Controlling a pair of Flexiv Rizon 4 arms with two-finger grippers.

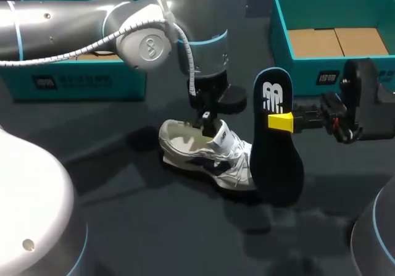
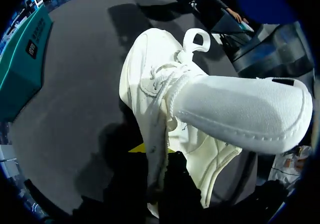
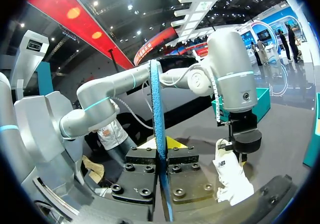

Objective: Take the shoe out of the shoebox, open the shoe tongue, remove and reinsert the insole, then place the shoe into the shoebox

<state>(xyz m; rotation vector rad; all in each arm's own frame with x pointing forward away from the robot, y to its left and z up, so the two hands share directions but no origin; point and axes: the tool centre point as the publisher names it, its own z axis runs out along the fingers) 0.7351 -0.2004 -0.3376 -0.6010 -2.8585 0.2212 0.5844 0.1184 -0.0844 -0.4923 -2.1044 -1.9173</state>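
A white sneaker lies on the dark table, its tongue folded up and out. My left gripper comes straight down onto the shoe's opening. In the left wrist view it is shut on the edge of the upper beside the laces. To the shoe's right, my right gripper holds the dark blue insole upright, its lower end near the shoe's toe. The right wrist view shows the insole edge-on, clamped between the fingers, with the shoe and my left arm beyond.
An open teal shoebox with a cardboard floor stands at the back right. Another teal box sits at the back left, partly hidden behind my left arm. Bare dark table lies in front of the shoe.
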